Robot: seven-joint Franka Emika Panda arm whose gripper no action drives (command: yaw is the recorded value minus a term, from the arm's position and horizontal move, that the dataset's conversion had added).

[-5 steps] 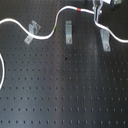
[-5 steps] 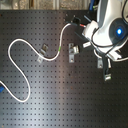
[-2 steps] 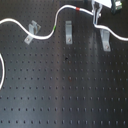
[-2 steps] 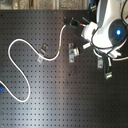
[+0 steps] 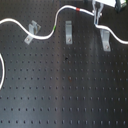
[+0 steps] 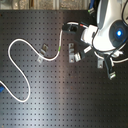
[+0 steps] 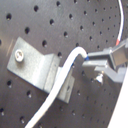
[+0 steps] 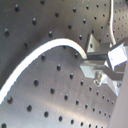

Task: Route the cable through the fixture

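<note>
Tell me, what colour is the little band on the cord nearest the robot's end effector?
Red. The band sits on the white cable, clearest in the first exterior view.

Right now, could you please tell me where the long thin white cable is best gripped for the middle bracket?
Probably just past the red band of the long thin white cable, from straight above, fingers across the cord: that stretch lies free on the black perforated board near the middle metal bracket. The end effector seems to grip there.
</note>
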